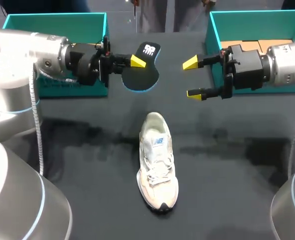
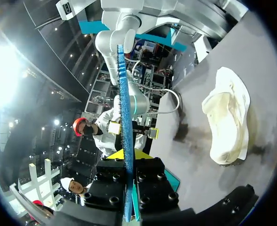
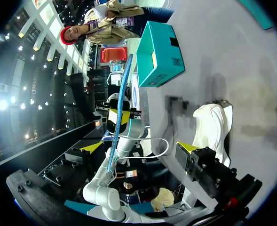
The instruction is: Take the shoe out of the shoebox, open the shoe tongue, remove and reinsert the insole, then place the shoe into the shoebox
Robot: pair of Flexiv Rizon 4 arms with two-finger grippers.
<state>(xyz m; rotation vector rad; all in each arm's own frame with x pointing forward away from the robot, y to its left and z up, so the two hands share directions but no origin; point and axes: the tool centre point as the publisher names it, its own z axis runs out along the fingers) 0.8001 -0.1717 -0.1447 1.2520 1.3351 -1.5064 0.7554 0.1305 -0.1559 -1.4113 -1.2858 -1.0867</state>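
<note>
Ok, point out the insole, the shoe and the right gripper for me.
insole [image 1: 141, 79]: head view, dark middle of its face.
shoe [image 1: 157, 162]: head view, laces at midfoot.
right gripper [image 1: 192, 78]: head view, midway between its open fingertips.

Robotics demo station here: left arm [image 1: 32, 52] and right arm [image 1: 287, 62] hang over a black-draped worktop [image 1: 237, 170], teal shoebox [image 1: 57, 22] at one far corner, another shoebox [image 1: 257, 22] opposite.
</note>
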